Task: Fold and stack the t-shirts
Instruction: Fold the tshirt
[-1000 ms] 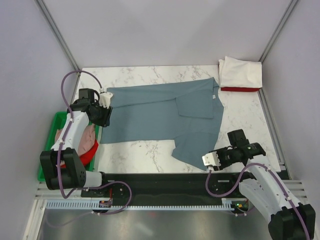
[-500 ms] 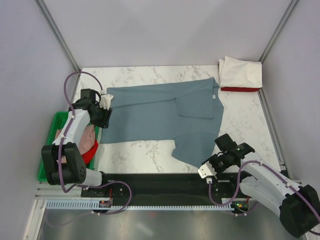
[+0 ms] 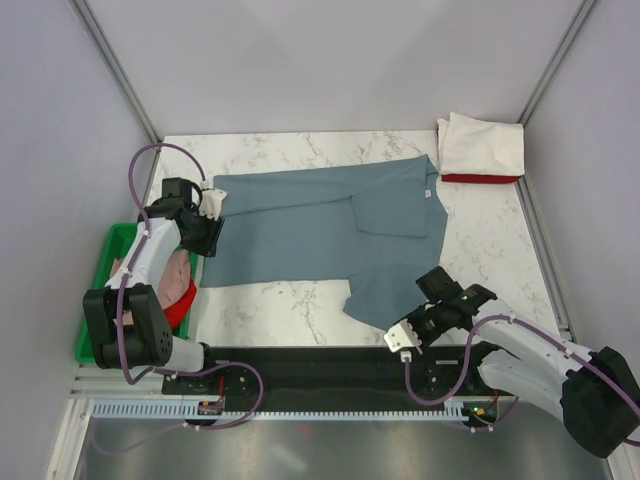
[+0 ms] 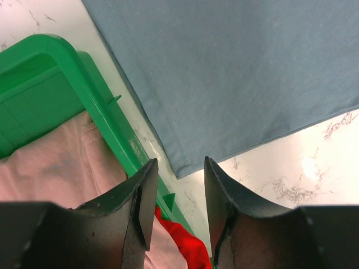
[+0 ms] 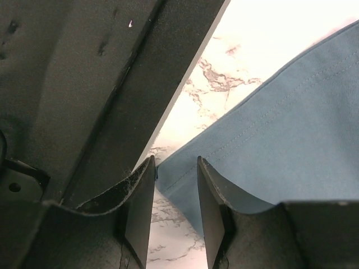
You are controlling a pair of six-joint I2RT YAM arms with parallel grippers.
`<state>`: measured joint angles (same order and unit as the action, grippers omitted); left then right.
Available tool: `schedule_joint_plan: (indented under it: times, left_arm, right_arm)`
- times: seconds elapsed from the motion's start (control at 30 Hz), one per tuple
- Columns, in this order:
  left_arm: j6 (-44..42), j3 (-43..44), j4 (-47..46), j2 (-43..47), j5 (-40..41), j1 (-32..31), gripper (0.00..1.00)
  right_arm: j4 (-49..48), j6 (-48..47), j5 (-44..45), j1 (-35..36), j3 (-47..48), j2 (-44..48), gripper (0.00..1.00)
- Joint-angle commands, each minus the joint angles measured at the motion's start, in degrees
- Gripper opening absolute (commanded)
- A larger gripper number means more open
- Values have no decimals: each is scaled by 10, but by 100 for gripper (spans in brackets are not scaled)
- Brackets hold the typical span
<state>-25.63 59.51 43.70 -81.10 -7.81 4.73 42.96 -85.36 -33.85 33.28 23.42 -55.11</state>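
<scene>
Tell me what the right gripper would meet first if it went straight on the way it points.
Most likely the blue-grey t-shirt: its near corner shows in the gap of the open right gripper, flat on the marble table. Depth is unclear.

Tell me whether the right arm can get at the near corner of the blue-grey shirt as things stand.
Probably yes. The right hand hangs open right over the near hem corner of the blue-grey shirt. That corner lies flat and nothing covers it.
</scene>
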Motion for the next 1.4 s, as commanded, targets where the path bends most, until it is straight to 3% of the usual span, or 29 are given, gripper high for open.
schedule_joint_plan:
  times: [0.0, 0.3, 0.53, 0.63, 0.83, 0.87, 1.03, 1.37]
  left_arm:
    - [-8, 16, 0, -7, 0, -1, 45]
    - [-14, 28, -2, -16, 3, 0, 45]
    - [-15, 35, -2, -22, 5, -1, 45]
    - [-22, 32, -1, -19, 10, -1, 45]
    - [-94, 24, 51, 0, -25, -1, 46]
    - [-113, 26, 66, -2, -30, -1, 46]
    - [-132, 35, 196, -28, -47, -1, 46]
    - [-126, 14, 155, -79, -14, -2, 48]
  right_arm:
    - [11, -9, 11, 2, 0, 12, 43]
    - [59, -19, 26, 2, -19, 66, 43]
    - [35, -13, 36, 1, -17, 23, 38]
    - [18, -2, 41, 2, -14, 8, 33]
    - [9, 14, 59, 2, -9, 7, 1]
    - [9, 22, 60, 2, -9, 9, 0]
    - [-2, 47, 61, 2, -11, 15, 0]
    - [-25, 69, 66, 2, -4, 4, 0]
